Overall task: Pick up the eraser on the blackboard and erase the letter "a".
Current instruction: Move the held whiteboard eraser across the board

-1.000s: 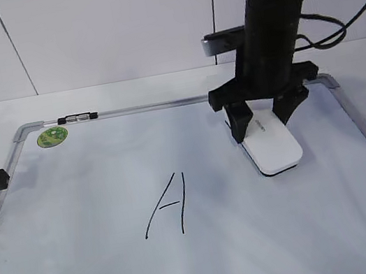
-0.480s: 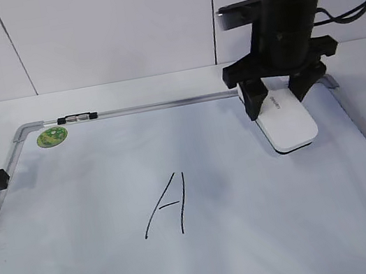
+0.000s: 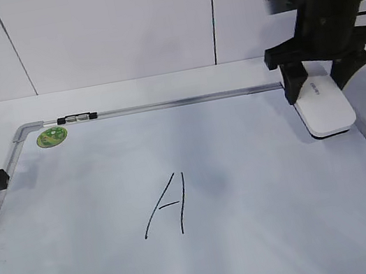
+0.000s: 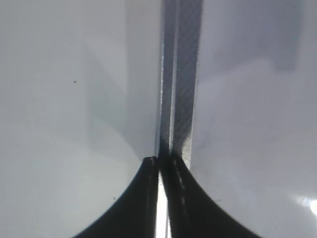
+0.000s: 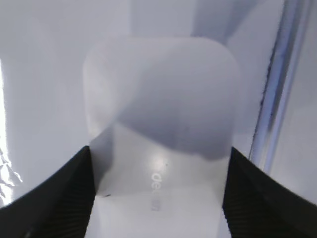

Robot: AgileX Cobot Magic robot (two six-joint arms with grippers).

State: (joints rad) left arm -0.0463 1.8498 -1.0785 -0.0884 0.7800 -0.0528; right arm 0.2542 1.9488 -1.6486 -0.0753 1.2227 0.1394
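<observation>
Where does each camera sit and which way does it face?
Exterior: in front of the table, slanting down at the blackboard; shows both arms.
Left wrist: on the left arm, facing down at the board's frame; shows the shut left end effector.
Right wrist: on the right arm, facing down; shows the right end effector gripping the eraser.
Shared: the eraser appears in both exterior and right wrist views.

Colour rundown: the eraser (image 3: 324,110) is plain white with small grey lettering on top. The blackboard (image 3: 257,237) is really a white board, grey metal frame, with a round green sticker (image 3: 52,137) in its far left corner. The big "A" (image 3: 167,206) is thin black marker. Both claws, right (image 3: 320,84) and left (image 4: 159,161), are black. The counter (image 3: 125,90) and the wall (image 3: 114,28) behind are whitish.
</observation>
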